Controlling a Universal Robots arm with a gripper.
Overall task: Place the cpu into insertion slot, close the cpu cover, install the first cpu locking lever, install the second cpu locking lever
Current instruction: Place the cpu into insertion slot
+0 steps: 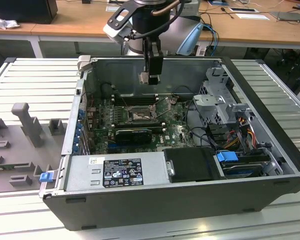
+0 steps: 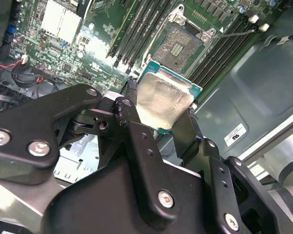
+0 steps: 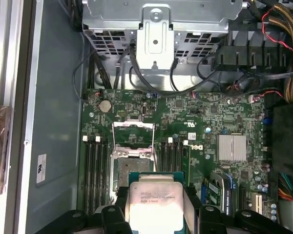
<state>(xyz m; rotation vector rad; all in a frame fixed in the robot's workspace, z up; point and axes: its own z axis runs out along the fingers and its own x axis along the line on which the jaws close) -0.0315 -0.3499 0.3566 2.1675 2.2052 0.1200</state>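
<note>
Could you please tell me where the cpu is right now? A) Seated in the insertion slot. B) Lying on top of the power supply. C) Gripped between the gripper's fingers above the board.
C: the cpu is clamped in the gripper, held apart from the insertion slot, whose contacts lie bare.

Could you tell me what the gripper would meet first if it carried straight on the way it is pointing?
Most likely the insertion slot or the green board right beside it: the gripper, shut on the cpu, points down at that area from above. Depth is unclear, so I cannot say which.
</note>
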